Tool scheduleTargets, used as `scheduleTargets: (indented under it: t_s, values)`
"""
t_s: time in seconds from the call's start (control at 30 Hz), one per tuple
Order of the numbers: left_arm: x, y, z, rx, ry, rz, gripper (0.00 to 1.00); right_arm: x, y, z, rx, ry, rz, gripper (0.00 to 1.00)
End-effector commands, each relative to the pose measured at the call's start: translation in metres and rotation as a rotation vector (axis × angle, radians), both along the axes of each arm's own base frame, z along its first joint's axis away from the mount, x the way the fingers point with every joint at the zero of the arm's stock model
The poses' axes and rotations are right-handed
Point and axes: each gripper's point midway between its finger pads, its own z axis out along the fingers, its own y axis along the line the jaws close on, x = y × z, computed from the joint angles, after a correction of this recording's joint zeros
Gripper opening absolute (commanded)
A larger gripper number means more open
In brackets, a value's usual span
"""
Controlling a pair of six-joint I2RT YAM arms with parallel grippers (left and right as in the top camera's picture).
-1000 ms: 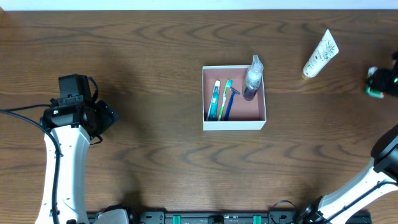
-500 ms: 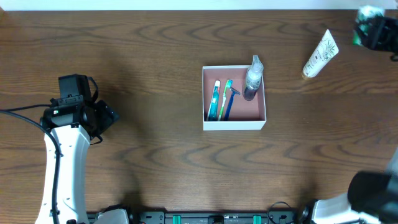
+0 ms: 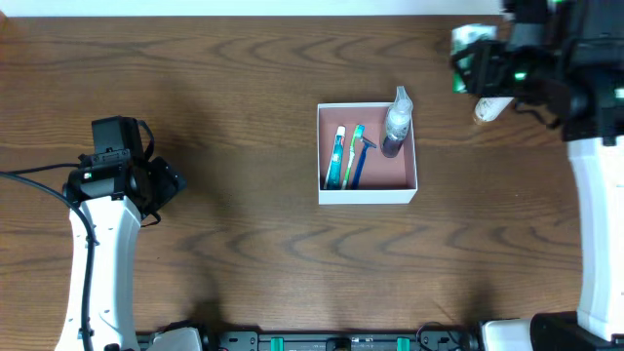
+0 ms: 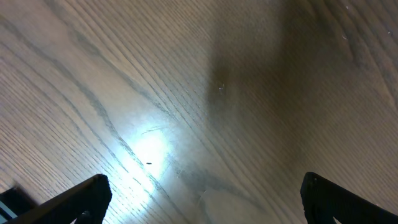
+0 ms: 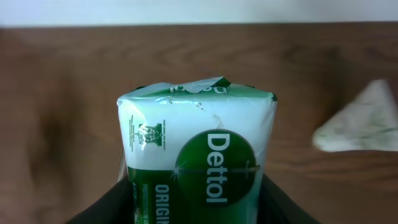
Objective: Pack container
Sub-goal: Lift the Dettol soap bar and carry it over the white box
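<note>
The container (image 3: 368, 193) sits mid-table, white-walled with a reddish-brown inside. It holds a toothpaste tube, a toothbrush, a blue razor (image 3: 361, 154) and a small clear bottle (image 3: 396, 121). My right gripper (image 3: 480, 58) is shut on a green and white Dettol soap pack (image 3: 470, 41) (image 5: 198, 162), held high over the table right of and beyond the container. A white tube (image 3: 485, 109) (image 5: 360, 127) lies under the right arm, mostly hidden. My left gripper (image 4: 202, 202) is open and empty over bare wood at far left.
The left arm (image 3: 97, 244) stands along the left side of the table. The right arm (image 3: 597, 195) runs down the right edge. The table's far edge (image 3: 292, 14) meets a white wall.
My right gripper has carried the soap pack from the far right edge up and then leftward, now over the white tube. The left arm has not moved.
</note>
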Motion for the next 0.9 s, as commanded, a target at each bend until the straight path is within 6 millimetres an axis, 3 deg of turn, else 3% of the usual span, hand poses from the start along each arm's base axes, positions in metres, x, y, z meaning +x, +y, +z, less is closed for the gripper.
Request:
scheduleTargets:
  t_s: [0.0,0.33,0.53,0.87]
  values:
    - [-0.002,0.002,-0.001,0.0,0.005,0.019,0.98,-0.003,0.021,-0.01,-0.033,0.035,0.0,0.24]
    - [-0.001,0.002,-0.001,0.0,0.004,0.019,0.98,-0.013,0.065,-0.078,-0.101,0.238,-0.046,0.24]
    - [-0.001,0.002,-0.001,0.0,0.004,0.019,0.98,-0.013,0.085,-0.132,-0.14,0.356,-0.067,0.23]
    - [-0.001,0.002,-0.001,0.0,0.004,0.019,0.98,-0.012,0.098,-0.193,-0.226,0.483,-0.099,0.21]
